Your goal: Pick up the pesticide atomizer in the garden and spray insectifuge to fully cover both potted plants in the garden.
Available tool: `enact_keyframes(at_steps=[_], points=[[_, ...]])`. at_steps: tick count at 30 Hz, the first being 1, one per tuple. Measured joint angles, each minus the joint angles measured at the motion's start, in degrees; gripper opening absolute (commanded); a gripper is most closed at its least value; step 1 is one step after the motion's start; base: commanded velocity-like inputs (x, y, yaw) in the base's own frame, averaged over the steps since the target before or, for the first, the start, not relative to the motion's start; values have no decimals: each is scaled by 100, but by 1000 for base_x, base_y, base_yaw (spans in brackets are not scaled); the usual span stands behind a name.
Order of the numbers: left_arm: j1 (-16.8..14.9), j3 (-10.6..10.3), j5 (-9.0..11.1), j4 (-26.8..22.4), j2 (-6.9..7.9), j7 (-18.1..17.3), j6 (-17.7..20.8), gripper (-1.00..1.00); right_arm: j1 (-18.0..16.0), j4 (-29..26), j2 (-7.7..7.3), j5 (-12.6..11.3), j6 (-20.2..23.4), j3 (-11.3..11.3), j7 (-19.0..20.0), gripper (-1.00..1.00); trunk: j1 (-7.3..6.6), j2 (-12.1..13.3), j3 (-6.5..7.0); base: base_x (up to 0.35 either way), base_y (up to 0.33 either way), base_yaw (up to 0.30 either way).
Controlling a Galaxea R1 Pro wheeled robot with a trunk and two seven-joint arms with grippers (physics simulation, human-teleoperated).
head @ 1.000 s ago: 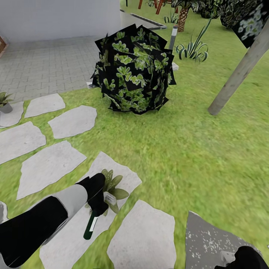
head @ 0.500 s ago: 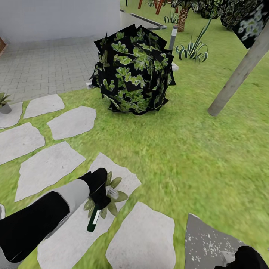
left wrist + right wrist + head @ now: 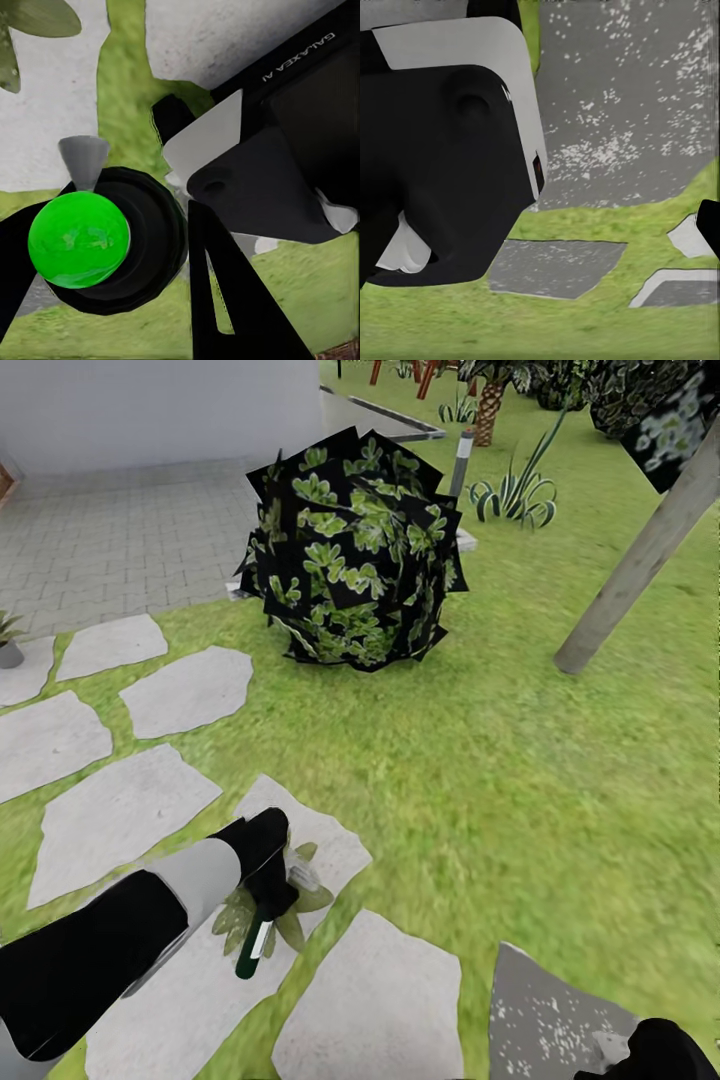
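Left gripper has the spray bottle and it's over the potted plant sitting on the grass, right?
Not quite. The left gripper does hold the spray bottle over a potted plant, but that plant stands on a grey stepping stone, not on the grass. The head view shows the stone under its leaves, with lawn beyond the stone's edge.
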Motion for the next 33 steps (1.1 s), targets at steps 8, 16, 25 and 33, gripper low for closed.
enact_keyframes(at_steps=[8, 16, 25, 33], points=[[295, -6, -4, 10, 1, 0, -2, -100, -1, 2, -1, 2, -3, 2, 0, 100, 0, 0, -10, 0, -62, 75], [306, -17, -12, 47, 6, 1, -3, -100, 0, -4, -7, -1, -3, -9, 7, 100, 0, 0, -31, 0, -1, 84], [418, -6, -9, 46, 8, 0, -6, -100, -1, -3, -1, 2, -3, 1, 0, 100, 0, 0, -78, 0, 0, 102], [607, -9, -12, 47, 7, 0, -11, -100, 0, -1, -1, 0, -3, 1, 0, 100, 0, 0, -113, 0, 0, 80]])
